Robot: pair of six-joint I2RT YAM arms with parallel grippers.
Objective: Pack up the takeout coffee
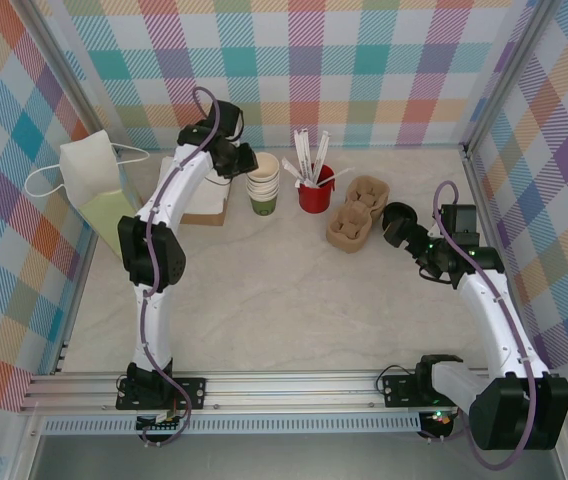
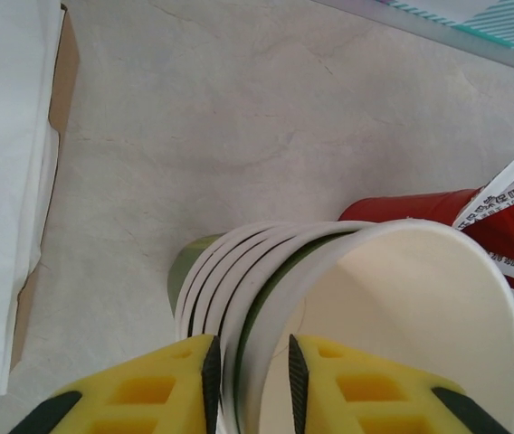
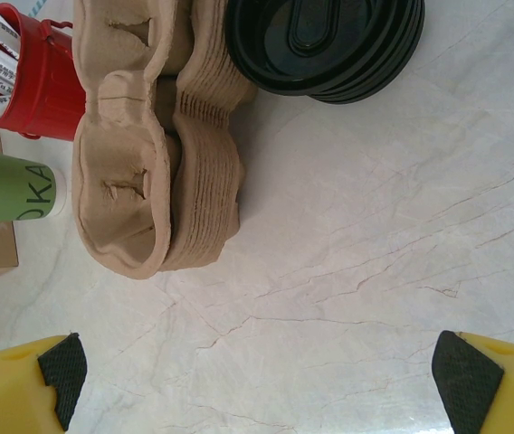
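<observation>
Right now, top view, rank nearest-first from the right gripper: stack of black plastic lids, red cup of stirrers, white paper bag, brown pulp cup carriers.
1. stack of black plastic lids, just beyond the right gripper
2. brown pulp cup carriers, left of lids
3. red cup of stirrers, centre back
4. white paper bag, far left

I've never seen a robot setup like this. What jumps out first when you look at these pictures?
The left gripper reaches to the back of the table, one yellow finger inside the top cup of a stack of paper cups and one outside. To its right stand a red cup of stirrers, stacked pulp carriers and a pile of black lids, the right gripper wide open near them.
</observation>
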